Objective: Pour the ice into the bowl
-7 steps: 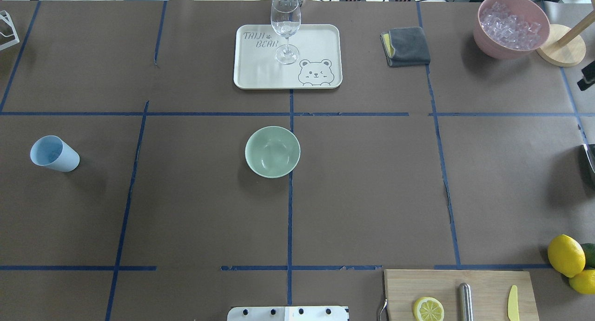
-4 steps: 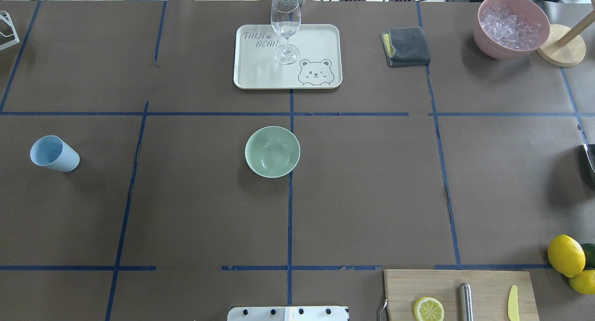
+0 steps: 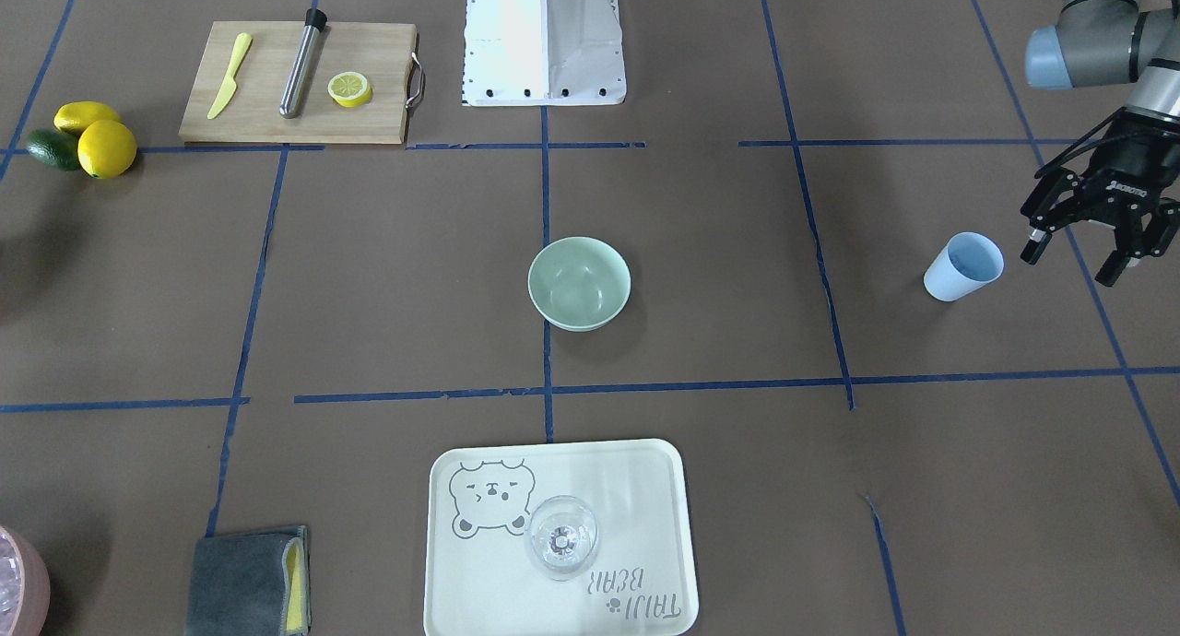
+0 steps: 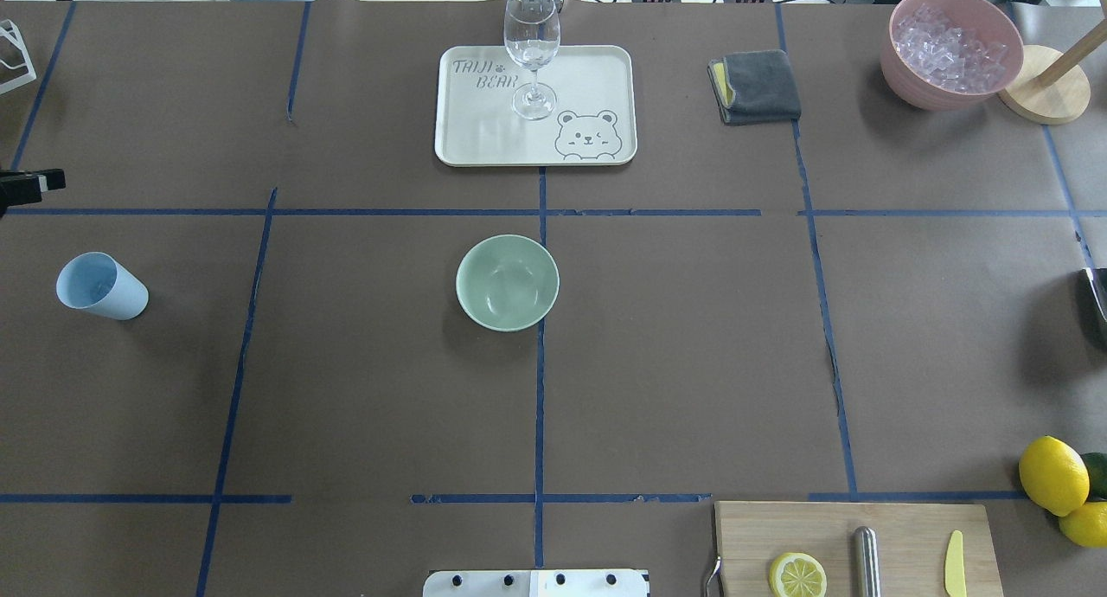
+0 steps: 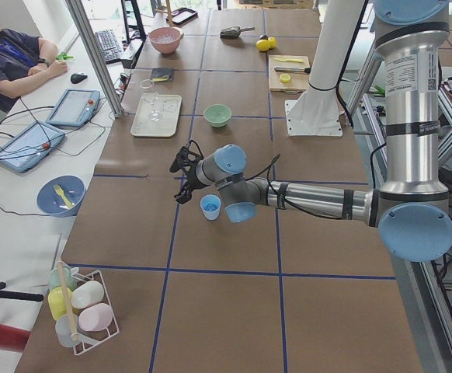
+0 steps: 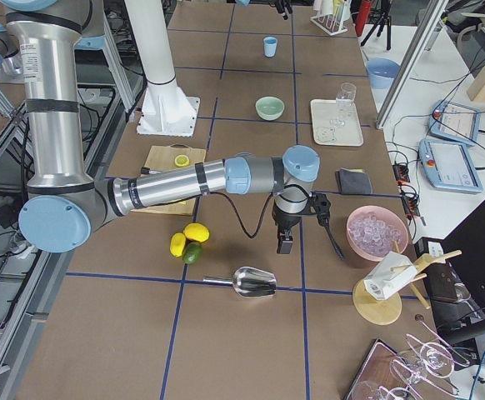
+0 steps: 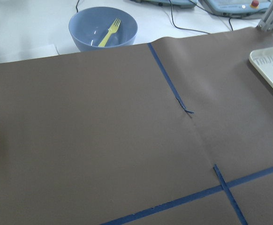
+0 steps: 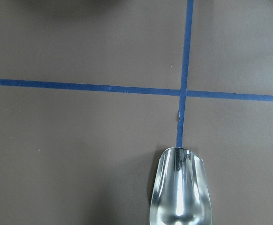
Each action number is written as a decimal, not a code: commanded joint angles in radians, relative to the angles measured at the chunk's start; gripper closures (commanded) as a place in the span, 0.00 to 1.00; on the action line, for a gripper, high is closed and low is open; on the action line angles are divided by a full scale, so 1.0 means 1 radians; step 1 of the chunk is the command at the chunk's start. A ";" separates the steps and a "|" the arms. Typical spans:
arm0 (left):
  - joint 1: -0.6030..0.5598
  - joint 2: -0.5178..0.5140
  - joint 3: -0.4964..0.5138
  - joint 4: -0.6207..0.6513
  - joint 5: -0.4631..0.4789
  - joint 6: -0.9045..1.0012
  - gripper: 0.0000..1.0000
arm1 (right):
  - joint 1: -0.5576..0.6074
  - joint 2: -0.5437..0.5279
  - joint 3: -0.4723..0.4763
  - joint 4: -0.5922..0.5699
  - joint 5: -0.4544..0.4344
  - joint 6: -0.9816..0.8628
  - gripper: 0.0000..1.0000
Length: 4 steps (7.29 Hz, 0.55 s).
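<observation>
My left gripper (image 3: 1069, 264) gapes wide, empty, just beside light blue cup (image 3: 963, 267); right gripper (image 6: 305, 237), also open and empty. Bowl (image 4: 507, 282) empty mid-table, nothing poured yet; ice (image 4: 950, 41) seen only in pink container (image 4: 905, 78)

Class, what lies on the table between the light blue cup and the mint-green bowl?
Only bare brown paper, crossed by one blue tape line, separates the cup and the bowl, as the overhead view shows.
</observation>
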 commanded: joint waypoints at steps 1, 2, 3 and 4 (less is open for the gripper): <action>0.214 0.062 -0.003 -0.094 0.374 -0.095 0.00 | 0.000 -0.003 -0.001 0.002 0.000 -0.002 0.00; 0.273 0.092 0.000 -0.142 0.465 -0.119 0.00 | 0.000 -0.003 -0.001 0.000 0.000 -0.001 0.00; 0.327 0.118 0.000 -0.171 0.574 -0.127 0.00 | 0.000 -0.003 0.001 0.002 0.000 -0.002 0.00; 0.400 0.124 0.001 -0.173 0.701 -0.150 0.00 | 0.000 -0.004 -0.001 0.002 0.000 -0.004 0.00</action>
